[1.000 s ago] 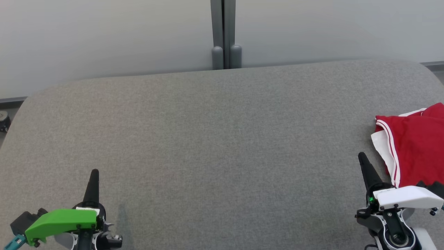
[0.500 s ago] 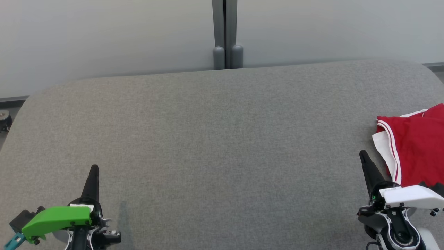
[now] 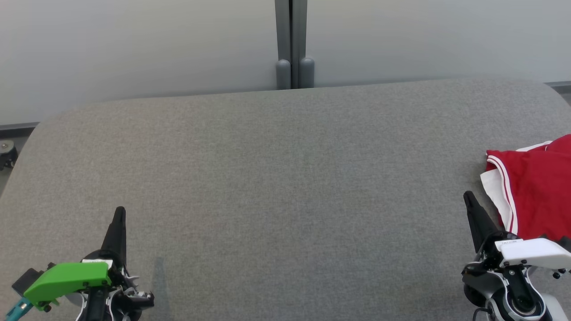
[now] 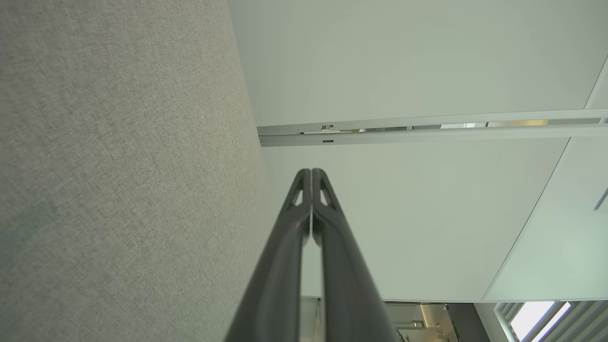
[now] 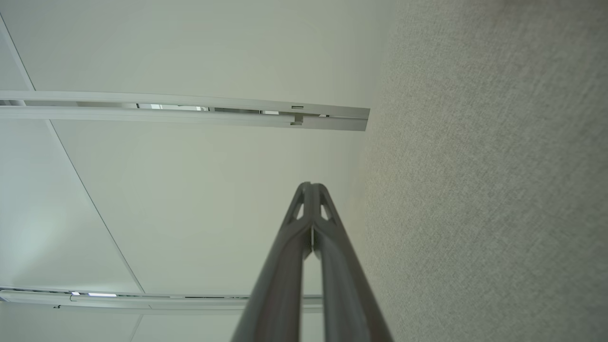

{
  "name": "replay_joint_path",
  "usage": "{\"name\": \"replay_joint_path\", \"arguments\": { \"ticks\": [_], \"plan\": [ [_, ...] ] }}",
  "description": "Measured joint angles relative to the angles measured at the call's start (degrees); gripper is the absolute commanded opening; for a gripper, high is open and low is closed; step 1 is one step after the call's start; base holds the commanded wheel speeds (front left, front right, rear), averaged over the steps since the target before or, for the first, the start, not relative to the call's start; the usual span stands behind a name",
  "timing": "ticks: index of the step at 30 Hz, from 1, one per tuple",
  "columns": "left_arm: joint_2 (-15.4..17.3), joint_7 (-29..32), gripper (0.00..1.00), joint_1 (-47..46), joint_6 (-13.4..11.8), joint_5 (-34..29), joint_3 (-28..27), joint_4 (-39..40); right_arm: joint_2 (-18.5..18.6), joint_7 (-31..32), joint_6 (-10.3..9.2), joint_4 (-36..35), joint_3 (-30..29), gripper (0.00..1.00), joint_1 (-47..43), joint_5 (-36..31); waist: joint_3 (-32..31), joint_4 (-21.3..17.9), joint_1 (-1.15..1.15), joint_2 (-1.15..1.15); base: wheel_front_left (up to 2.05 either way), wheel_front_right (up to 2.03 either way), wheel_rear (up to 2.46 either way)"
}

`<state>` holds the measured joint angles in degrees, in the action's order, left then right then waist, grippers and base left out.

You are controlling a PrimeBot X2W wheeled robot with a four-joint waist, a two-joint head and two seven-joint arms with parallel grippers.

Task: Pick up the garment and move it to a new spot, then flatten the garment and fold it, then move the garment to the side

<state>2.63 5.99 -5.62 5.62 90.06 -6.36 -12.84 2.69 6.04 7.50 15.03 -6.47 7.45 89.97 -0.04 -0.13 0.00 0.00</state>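
Both wrists (image 3: 67, 277) rose slightly, left jaws and right jaws pressed together, empty; garment (image 3: 537, 191) lies folded at counter's (image 3: 285, 178) right edge: set-aside step seemingly done, only retreat remaining.

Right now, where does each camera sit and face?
Head view: on the head, facing forward and down at a grey fabric surface and red fabric garment with white trim; left end effector, right end effector at lower corners.
Left wrist view: on that wrist, along its shut fingers toward the pale wall.
Right wrist view: likewise, its shut fingers.
Both wrist views share surface and wall.
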Motion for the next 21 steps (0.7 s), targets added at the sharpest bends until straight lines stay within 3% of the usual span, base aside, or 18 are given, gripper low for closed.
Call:
{"name": "replay_joint_path", "arguments": {
  "ticks": [21],
  "plan": [
    [0.0,0.5,0.00,-0.4,0.2,2.2,-0.3,0.2,0.0,0.6,-0.01,-0.3,-0.2,0.00,-0.1,2.3,0.0,0.1,0.00,0.00,0.00,0.00,0.00]
  ]
}}
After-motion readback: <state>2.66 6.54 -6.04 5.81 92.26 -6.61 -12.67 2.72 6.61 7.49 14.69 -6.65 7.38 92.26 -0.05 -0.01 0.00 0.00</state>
